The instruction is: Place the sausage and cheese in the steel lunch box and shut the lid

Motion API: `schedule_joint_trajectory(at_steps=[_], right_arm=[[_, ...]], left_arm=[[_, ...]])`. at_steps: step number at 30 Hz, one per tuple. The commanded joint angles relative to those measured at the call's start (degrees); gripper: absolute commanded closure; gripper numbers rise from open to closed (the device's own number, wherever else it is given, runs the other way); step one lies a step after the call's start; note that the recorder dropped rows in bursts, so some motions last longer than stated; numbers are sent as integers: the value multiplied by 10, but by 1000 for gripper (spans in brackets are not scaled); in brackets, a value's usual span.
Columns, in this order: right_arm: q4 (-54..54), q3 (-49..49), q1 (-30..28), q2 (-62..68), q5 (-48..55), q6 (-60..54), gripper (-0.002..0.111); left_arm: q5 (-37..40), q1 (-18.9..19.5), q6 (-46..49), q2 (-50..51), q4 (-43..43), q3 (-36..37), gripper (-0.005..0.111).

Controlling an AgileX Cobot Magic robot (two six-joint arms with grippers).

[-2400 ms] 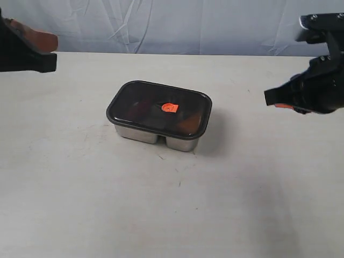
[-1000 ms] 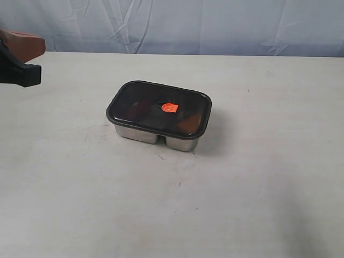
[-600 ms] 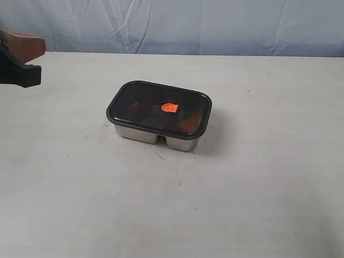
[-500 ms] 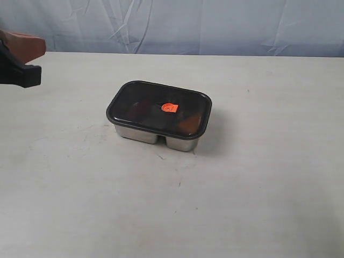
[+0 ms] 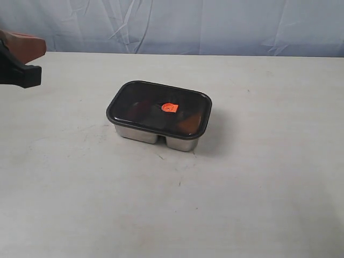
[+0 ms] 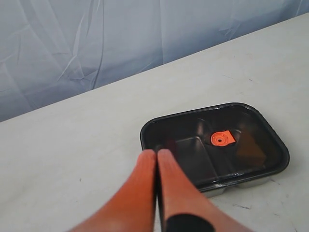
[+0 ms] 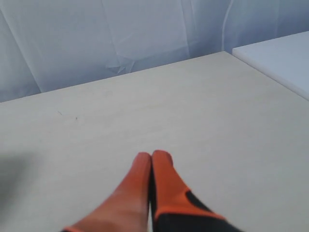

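Observation:
The steel lunch box (image 5: pixel 156 136) stands mid-table with the dark translucent lid (image 5: pixel 140 97) seated flat on it, orange tab (image 5: pixel 170 108) at its centre. Through the lid a dim reddish shape shows in one compartment and an orange-brown one (image 5: pixel 188 124) in the other; I cannot tell sausage from cheese. In the left wrist view the lid (image 6: pixel 251 121) and its tab (image 6: pixel 222 138) lie just beyond my left gripper (image 6: pixel 156 152), which is shut and empty. That gripper (image 5: pixel 24 51) sits at the far left edge, well away from the box. My right gripper (image 7: pixel 151 155) is shut, empty, over bare table, out of the exterior view.
A pale blue cloth (image 5: pixel 177 24) hangs behind the white table (image 5: pixel 177 209). In the right wrist view a second white surface (image 7: pixel 280 58) stands beyond the table's edge.
The right arm, seen at the right edge over two seconds ago, has left the exterior view. The left gripper and the lidded box have held still over the last second.

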Motion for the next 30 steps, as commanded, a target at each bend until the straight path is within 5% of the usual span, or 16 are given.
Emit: schedule_joint_trajectory(at_steps=[1, 17, 22, 30], right_arm=[[-5, 4, -2, -4, -8, 1, 109], [5, 4, -2, -4, -8, 2, 109], [5, 4, -2, -4, -8, 2, 109], [5, 4, -2, -4, -8, 2, 109]], left_arm=[[-1, 0, -1, -5, 1, 2, 107], [-1, 0, -1, -5, 0, 2, 107], [-70, 0, -2, -23, 24, 32, 107], [-122, 0, -239, -166, 190, 149, 107]])
